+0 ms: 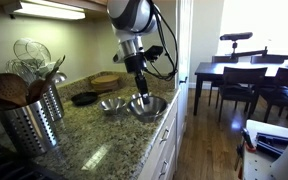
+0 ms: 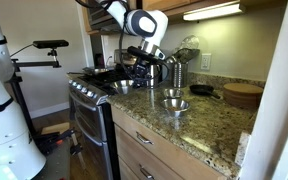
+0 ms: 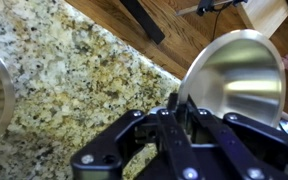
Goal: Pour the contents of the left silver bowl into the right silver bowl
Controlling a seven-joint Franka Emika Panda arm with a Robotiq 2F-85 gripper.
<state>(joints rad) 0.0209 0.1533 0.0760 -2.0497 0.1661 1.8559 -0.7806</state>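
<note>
Arm bends downward, end effector (image 1: 141,94) clamping left silver bowl (image 1: 152,108).

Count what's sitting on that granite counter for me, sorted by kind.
Steel bowls: 2
Round wooden board: 1
Black dish: 1
Metal utensil holders: 2
Total: 6

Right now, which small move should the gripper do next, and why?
Probably lower the bowl before opening: the gripper sits at the rim of the left silver bowl, which is clamped above the counter and looks empty.
</note>
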